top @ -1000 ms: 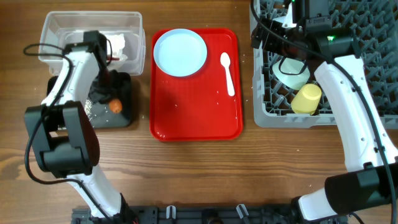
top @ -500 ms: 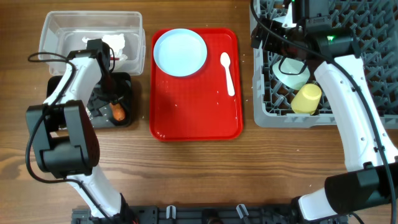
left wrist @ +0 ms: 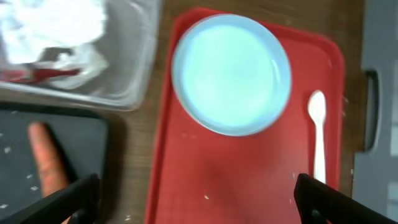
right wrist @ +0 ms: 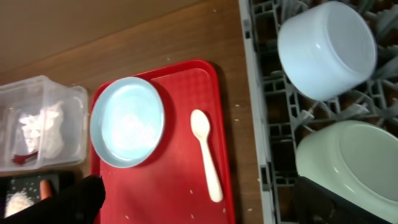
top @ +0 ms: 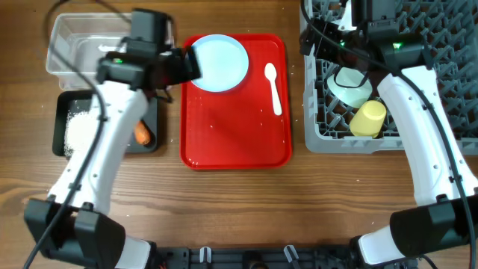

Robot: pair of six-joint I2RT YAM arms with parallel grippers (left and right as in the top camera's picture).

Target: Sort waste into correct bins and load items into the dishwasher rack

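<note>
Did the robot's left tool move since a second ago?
Yes. The left tool left the shallow black rectangular tray and swung toward the flat red serving tray. It is now at that tray's left edge, beside the round light-blue plate.

Robot lab: table (top: 239,209), arms (top: 97,157), dishwasher rack (top: 328,142)

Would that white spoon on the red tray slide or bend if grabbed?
The white spoon looks thin and plastic, so it is probably light and slightly bendy. Lying flat on the smooth red tray, it would likely skid or spin when nudged, not roll.
</note>
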